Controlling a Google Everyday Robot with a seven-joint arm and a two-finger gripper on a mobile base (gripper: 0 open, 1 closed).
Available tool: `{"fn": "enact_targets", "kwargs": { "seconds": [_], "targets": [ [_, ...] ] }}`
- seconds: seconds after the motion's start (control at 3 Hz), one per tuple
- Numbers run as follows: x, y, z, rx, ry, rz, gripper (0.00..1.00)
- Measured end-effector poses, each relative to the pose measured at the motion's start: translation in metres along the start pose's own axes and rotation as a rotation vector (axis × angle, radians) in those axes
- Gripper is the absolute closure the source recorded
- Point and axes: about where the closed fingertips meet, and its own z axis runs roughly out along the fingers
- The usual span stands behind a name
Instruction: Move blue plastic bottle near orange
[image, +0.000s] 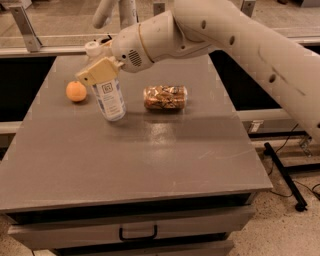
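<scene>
The blue plastic bottle (109, 100) is clear with a white cap and a pale label with a small dark square logo. It is held slightly tilted just above the grey table (150, 160), its base near the surface. My gripper (98, 70) is shut on the bottle's upper part, with the tan fingers (95, 73) across its shoulder. The orange (76, 91) is a small round fruit lying just left of the bottle, a short gap apart. The white arm reaches in from the upper right.
A brown shiny drink can lies right of the bottle. The table has a drawer with a dark handle (137, 233) below its front edge. A metal rail (45, 50) runs behind the table. A black stand leg (285, 172) lies on the floor at right.
</scene>
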Motion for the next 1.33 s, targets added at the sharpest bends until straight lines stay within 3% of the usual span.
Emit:
{"fn": "enact_targets", "kwargs": {
  "seconds": [0.33, 0.67, 1.0, 1.33],
  "targets": [
    [-0.023, -0.028, 0.018, 0.039, -0.027, -0.027, 1.00],
    [-0.023, -0.028, 0.018, 0.039, -0.027, -0.027, 1.00],
    [-0.029, -0.039, 0.021, 0.087, -0.049, -0.010, 1.00],
    [-0.041, -0.064, 0.027, 0.136, -0.066, -0.018, 1.00]
  ]
}}
